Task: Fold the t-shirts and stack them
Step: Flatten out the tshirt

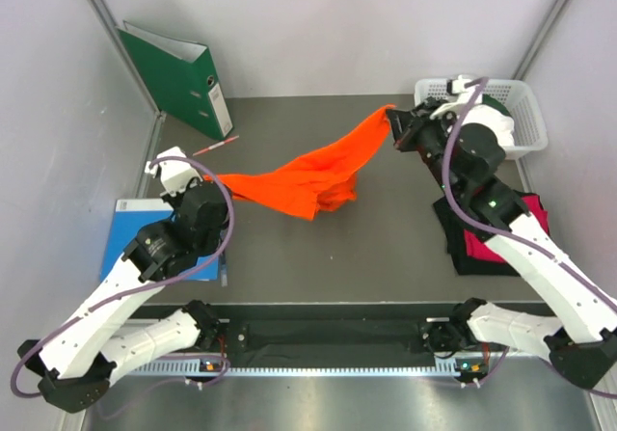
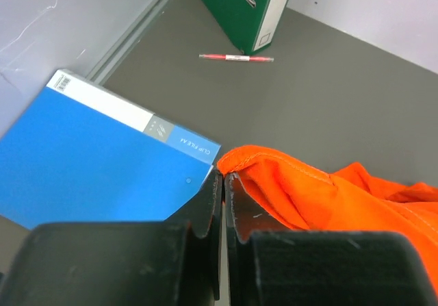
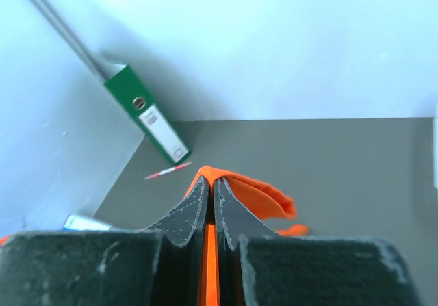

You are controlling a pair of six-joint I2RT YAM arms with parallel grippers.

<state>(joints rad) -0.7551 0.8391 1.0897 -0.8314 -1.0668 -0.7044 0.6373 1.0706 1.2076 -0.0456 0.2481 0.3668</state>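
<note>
Where the table point(image 1: 337, 257) runs closest to the arm bases, a blue folder point(image 1: 118, 233) lies at left. At right a magenta t-shirt point(image 1: 479, 245) rests on a black t-shirt point(image 1: 449, 224), both partly hidden under the right arm.

Further in, the orange t-shirt point(image 1: 308, 175) is stretched between the grippers. It is bright and wrinkled, with a bunched fold sagging at mid-span; cannot tell whether the sag touches the table.

Left gripper point(image 2: 224, 179): jaws pinched tight on the shirt's near-left corner, hem stitching visible.

Right gripper point(image 3: 212, 183): jaws pressed together on the far-right end.

Beyond: red pen point(image 1: 216, 147), green ring binder point(image 1: 178, 76) at far left, white basket point(image 1: 525, 122) at far right.
</note>
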